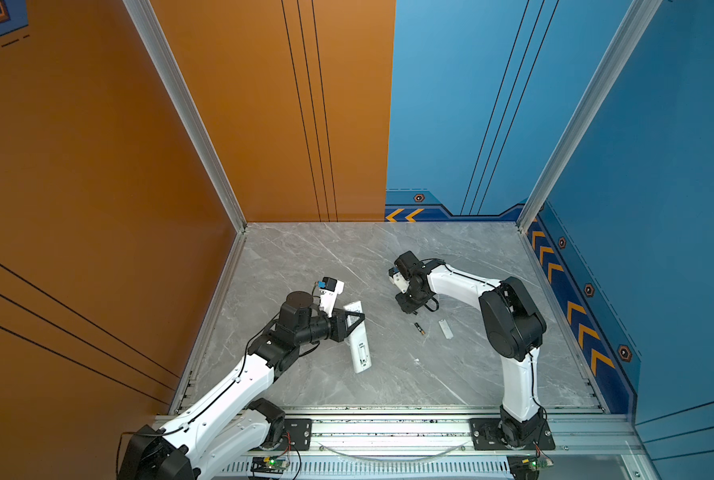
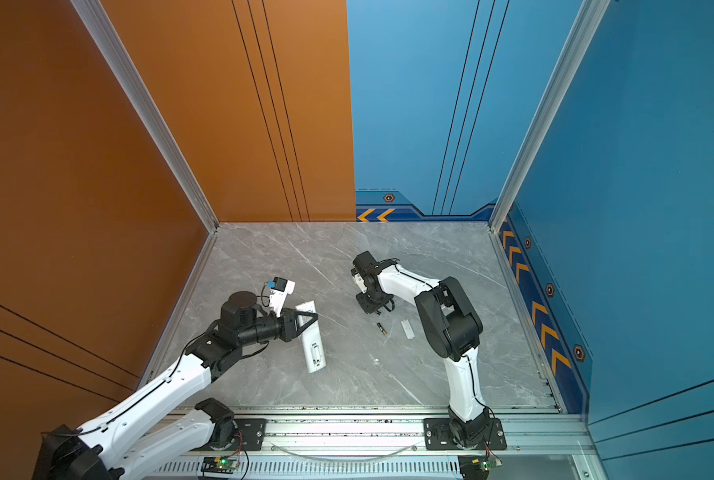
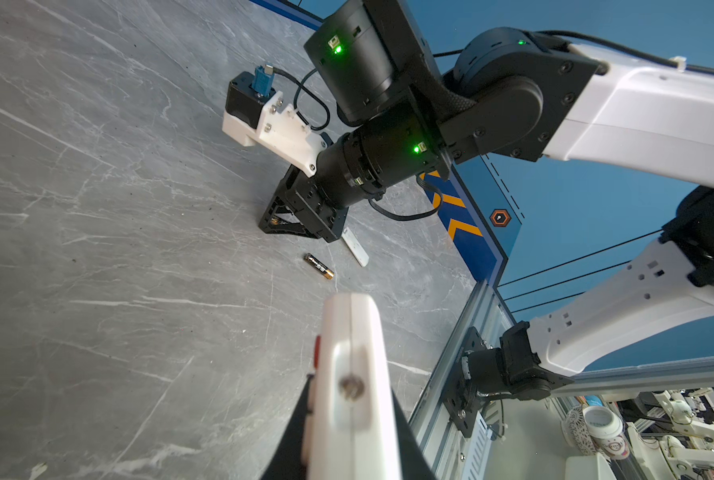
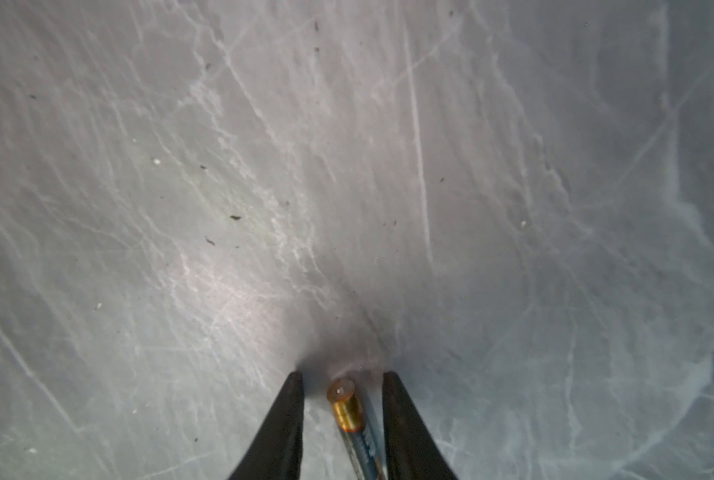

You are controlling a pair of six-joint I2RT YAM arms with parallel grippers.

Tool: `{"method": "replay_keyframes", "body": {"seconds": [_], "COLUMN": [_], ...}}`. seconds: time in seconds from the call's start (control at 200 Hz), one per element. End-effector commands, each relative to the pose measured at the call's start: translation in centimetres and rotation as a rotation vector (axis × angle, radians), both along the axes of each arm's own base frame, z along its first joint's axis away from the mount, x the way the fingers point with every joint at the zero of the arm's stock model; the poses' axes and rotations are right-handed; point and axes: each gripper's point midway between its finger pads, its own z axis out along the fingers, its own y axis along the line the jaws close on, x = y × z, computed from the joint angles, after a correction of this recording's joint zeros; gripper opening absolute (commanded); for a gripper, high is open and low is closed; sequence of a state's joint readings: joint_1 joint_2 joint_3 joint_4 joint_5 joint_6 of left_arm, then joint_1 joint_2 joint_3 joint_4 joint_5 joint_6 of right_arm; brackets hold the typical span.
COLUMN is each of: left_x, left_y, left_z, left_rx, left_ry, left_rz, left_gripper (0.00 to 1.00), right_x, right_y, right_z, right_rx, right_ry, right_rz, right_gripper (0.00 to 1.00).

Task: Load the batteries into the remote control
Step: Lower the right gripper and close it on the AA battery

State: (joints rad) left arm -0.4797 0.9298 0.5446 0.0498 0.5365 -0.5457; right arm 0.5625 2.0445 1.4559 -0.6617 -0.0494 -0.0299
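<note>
From where I stand, the left gripper [image 1: 354, 322] is clamped across the middle of the remote control [image 1: 358, 343]. It holds the plain back up so the battery recess [image 1: 362, 354] faces out, presumably to steady it for loading. The right gripper [image 4: 342, 375] is down at the marble table [image 1: 347, 257], its jaws straddling one battery [image 4: 349, 409] with a gap on one side, not yet pinched. The other battery [image 1: 419, 329] lies near the small white cover [image 1: 445, 328].

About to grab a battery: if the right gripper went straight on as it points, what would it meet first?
Probably the tabletop: the right gripper points down at it, tips seemingly near the surface, a battery lying between them. Depth unclear.
</note>
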Motion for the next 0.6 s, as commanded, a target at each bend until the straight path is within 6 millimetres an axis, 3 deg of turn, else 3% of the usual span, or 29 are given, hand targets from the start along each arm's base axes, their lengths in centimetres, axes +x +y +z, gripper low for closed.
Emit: {"method": "replay_keyframes", "body": {"seconds": [0.0, 0.596], "left_x": [0.05, 0.44], "left_y": [-0.55, -0.71], "left_z": [1.56, 1.23], "left_rx": [-0.023, -0.026], "left_ry": [-0.046, -0.033], "left_rz": [-0.033, -0.026], "left_gripper": [0.00, 0.00], "right_x": [-0.10, -0.20], "right_y": [-0.21, -0.61], "right_z": [-0.48, -0.65], "right_rx": [-0.001, -0.003], "right_ry": [0.018, 0.019], "right_rz": [0.002, -0.011], "right_gripper": [0.30, 0.18]}}
